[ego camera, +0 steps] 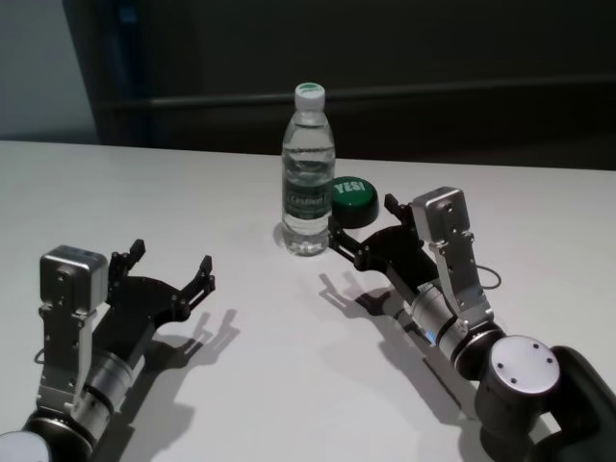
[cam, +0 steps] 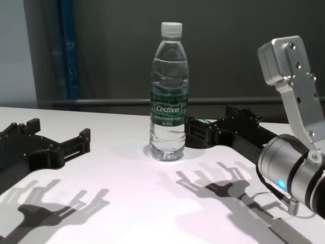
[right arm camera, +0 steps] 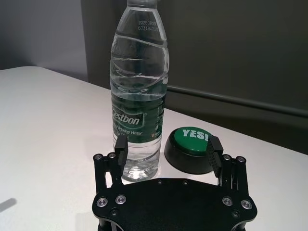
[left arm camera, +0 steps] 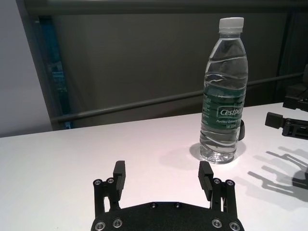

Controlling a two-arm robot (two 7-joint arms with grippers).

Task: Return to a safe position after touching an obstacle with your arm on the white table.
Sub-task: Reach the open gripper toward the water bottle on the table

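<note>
The bottle (ego camera: 307, 173) is flanked by the spread right gripper (ego camera: 363, 229) and a green button (ego camera: 350, 200); the left gripper (ego camera: 171, 270) is spread well apart.

Before me: a clear, glossy plastic water bottle (ego camera: 307, 173) on a smooth, matt white table (ego camera: 192, 192); my grippers' fingers (left arm camera: 119, 174) matt black.

A low round green button (ego camera: 350, 190) with white "YES!" lettering on its top sits on a black base (right arm camera: 185, 161). Behind the surface's far edge stands a dark wall (cam: 244, 51) crossed by a horizontal grey rail (left arm camera: 144, 103), with a blue vertical strip (cam: 67, 51) at the left.
</note>
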